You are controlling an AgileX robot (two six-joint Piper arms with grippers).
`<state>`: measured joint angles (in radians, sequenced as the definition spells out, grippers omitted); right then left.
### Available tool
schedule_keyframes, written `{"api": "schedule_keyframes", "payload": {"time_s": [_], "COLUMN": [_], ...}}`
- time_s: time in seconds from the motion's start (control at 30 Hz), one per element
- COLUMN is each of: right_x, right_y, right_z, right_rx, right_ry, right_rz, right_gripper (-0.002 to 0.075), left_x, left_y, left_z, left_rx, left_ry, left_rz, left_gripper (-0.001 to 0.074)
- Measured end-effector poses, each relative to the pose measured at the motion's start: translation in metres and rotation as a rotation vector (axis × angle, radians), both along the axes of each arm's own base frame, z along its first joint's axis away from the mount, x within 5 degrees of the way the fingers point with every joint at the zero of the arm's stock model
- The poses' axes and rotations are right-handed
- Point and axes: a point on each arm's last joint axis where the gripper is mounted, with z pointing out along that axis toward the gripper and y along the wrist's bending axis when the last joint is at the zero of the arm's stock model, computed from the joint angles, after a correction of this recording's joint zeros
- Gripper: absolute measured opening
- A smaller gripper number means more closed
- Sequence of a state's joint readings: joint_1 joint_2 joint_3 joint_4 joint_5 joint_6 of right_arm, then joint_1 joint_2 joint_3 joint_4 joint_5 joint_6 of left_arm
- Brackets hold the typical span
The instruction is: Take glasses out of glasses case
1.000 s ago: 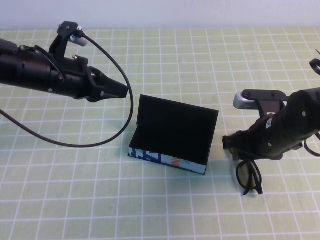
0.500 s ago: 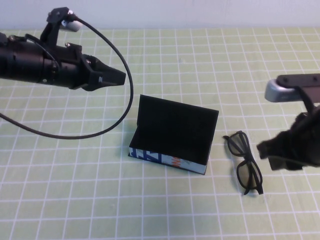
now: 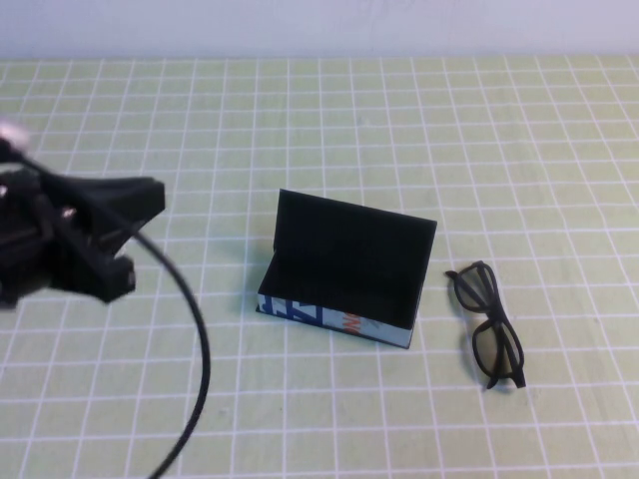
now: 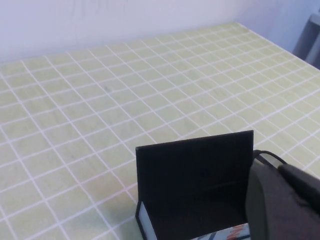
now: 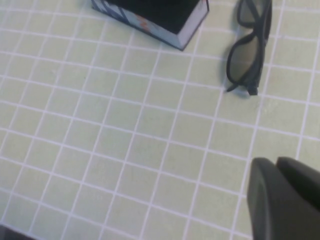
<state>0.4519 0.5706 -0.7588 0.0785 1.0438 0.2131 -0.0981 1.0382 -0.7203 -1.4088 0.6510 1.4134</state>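
The left gripper [image 3: 100,235] is seen raised at the left edge of the high view, well apart from the case; whether its jaws are open or closed cannot be told. The right gripper [image 5: 285,197] is seen only in its wrist view as a dark blur, its jaw state likewise unclear. On the grid mat [image 3: 399,120], the glasses [image 3: 489,324] lie folded just right of the glasses case [image 3: 344,264]. The case stands open, its lid upright.

obstacles: glasses case [image 3: 344,274], glasses [image 3: 489,324] | gap between: probably passable | left gripper [image 3: 120,235] well apart from case
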Motion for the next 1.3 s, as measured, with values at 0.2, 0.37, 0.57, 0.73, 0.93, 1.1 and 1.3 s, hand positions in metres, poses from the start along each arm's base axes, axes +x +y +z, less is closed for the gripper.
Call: {"api": "schedule_keyframes", "payload": {"time_s": [0.2,0.37,0.57,0.73,0.93,1.1,1.3], "right_x": [-0.014,-0.002,0.014,0.021,0.021,0.021,0.021], "right_y": [-0.007,-0.003,0.000,-0.001,-0.001,-0.001,-0.001], "right_z": [-0.007,-0.014,-0.030,-0.042,-0.041,-0.041,-0.041], "right_rx": [0.026,0.065,0.146,0.187,0.198,0.199,0.199], "right_ry": [-0.134,-0.327,-0.533,-0.635,-0.656,-0.660,-0.660], "right_rz": [0.025,0.036,-0.027,-0.073,-0.080,-0.082,-0.082], "right_gripper": [-0.0013,-0.0015,-0.0016,-0.0016,-0.0016,-0.0016,-0.0016], "left_x": [-0.063,-0.101,-0.122,-0.124,-0.123,-0.123,-0.123], "left_y": [0.015,0.026,0.037,0.050,0.059,0.059,0.059], "left_z": [-0.028,-0.061,-0.098,-0.132,-0.139,-0.140,-0.140], "left_rx": [0.007,-0.001,-0.022,0.026,0.051,0.048,0.048], "left_ry": [-0.114,-0.168,-0.192,-0.114,-0.086,-0.083,-0.083], "left_rz": [0.114,0.202,0.326,0.464,0.564,0.565,0.565], "left_gripper": [-0.0004,-0.0004,-0.0004,-0.0004,-0.0004,-0.0004,-0.0004]}}
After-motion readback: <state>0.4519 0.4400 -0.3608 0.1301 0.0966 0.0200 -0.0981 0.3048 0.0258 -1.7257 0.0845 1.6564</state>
